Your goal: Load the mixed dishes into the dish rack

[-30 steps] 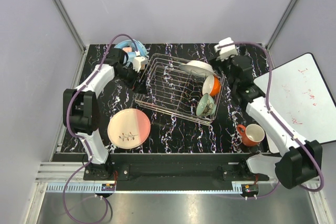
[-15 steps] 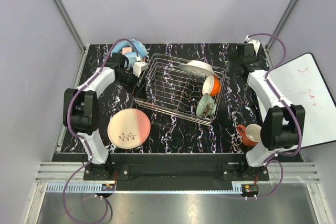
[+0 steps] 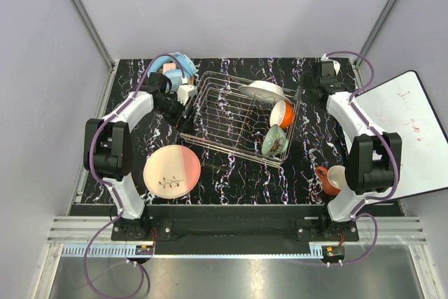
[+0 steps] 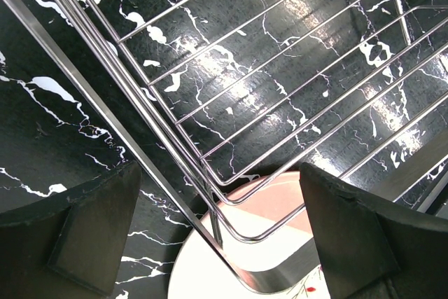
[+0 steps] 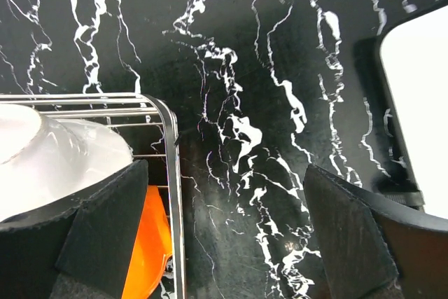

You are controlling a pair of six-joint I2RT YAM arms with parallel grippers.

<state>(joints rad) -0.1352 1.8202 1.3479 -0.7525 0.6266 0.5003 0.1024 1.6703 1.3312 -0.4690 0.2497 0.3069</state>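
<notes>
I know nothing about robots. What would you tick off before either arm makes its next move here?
1. Left gripper empty: ok. It is open and holds nothing.
2. Left gripper clear of the dish rack: not ok. The rack's rim wire runs between its fingers in the wrist view; whether they touch, cannot tell.
3. Right gripper free: ok. It is open over bare table beside the rack's corner.
4. Room in the rack: ok. The white bowl, orange dish and pale green bowl sit at its right end; the left part is bare.
5. All dishes loaded: not ok. The pink-and-cream plate and orange-red mug are on the table outside the rack.
</notes>
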